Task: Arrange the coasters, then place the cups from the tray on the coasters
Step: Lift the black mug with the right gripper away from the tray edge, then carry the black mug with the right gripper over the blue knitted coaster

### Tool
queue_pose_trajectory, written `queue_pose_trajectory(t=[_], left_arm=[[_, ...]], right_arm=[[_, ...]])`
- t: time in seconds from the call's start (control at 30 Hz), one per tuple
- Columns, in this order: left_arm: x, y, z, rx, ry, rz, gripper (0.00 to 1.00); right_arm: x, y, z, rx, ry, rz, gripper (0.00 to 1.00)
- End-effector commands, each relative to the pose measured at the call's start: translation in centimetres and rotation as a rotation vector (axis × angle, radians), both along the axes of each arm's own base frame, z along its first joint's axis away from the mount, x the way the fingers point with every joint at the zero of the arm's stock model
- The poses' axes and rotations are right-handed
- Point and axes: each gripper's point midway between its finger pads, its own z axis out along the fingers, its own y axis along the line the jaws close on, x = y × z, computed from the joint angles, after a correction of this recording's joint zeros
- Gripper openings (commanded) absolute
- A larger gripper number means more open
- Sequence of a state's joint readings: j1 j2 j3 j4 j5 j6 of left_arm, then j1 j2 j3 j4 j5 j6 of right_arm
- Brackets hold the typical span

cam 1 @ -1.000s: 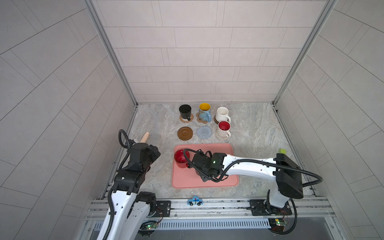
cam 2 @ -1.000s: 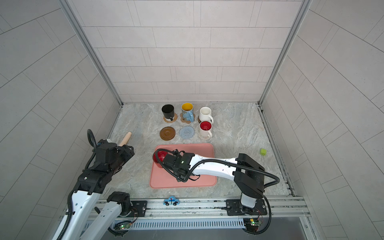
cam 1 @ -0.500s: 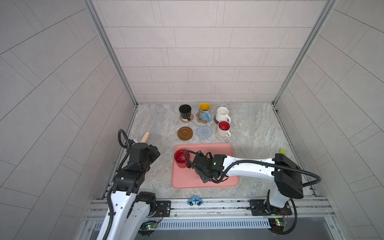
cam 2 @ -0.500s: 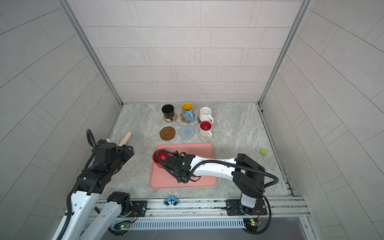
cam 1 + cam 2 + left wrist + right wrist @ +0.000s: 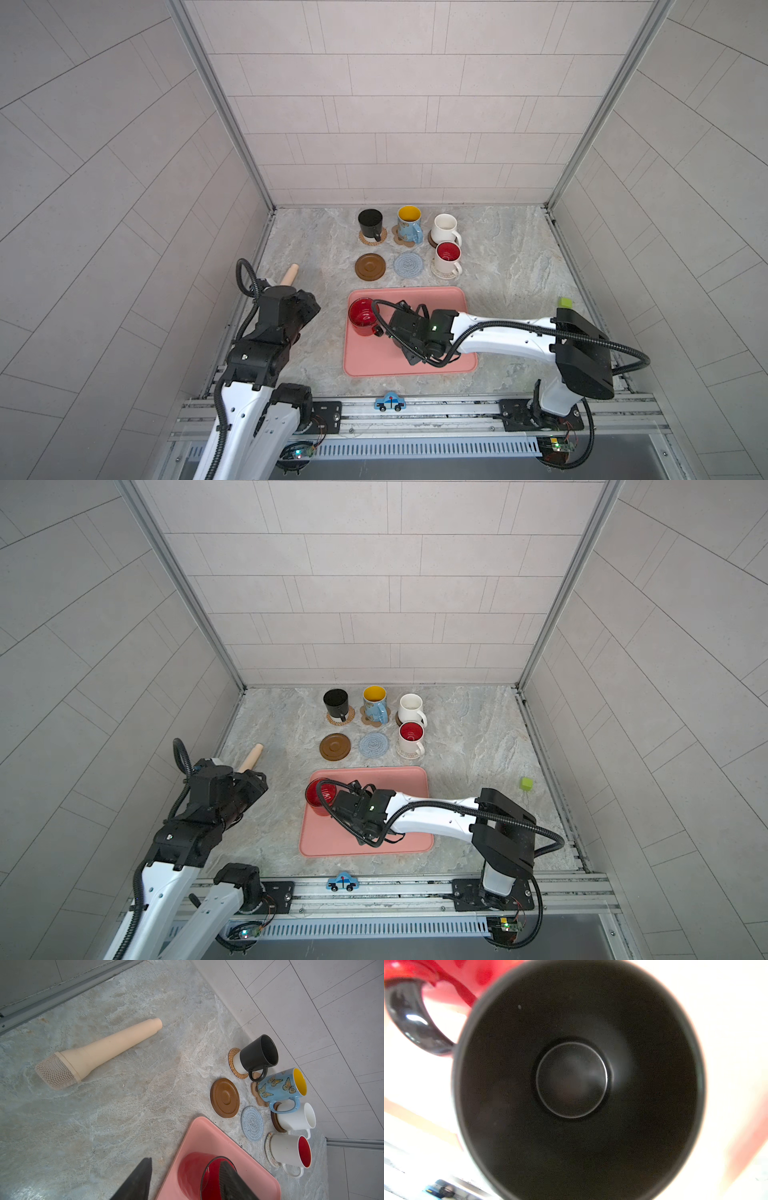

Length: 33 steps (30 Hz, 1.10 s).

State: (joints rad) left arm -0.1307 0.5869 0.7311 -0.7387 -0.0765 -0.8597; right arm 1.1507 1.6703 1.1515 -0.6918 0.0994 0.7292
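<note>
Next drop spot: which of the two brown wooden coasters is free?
The bare brown wooden coaster in the row nearer the tray, left of the grey-blue crochet coaster. The other wooden coaster carries the cream-white mug.

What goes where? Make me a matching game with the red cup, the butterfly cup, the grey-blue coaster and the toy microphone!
Things:
1. red cup
2. blue butterfly cup
3. grey-blue coaster
4. toy microphone

Places or states:
A. lying on its side on the table
B. standing on the pink tray
C. bare, no cup on it
D. standing on a tan coaster

Pairs: 1-B, 2-D, 3-C, 4-A
</note>
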Motion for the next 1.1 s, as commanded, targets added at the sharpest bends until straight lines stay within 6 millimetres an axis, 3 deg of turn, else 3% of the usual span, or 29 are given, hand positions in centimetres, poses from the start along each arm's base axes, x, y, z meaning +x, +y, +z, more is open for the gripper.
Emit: queue_pose_trajectory(t=[0.0, 0.63, 1.07], left_arm=[[-0.2, 0.7, 0.7, 0.013, -0.015, 0.031, 0.59], [-0.2, 0.7, 1.1, 0.012, -0.025, 0.031, 0.59], [-0.4, 0.8, 1.5, 0.016, -0.027, 0.036, 0.59]], right_arm=[[1.3, -0.6, 2.6, 0.028, -0.088, -0.010, 0.08], [6.5, -3.6, 6.4, 0.039, -0.152, 0.013, 0.06], [13.8, -4.3, 8.4, 0.070, -0.174, 0.035, 0.06]])
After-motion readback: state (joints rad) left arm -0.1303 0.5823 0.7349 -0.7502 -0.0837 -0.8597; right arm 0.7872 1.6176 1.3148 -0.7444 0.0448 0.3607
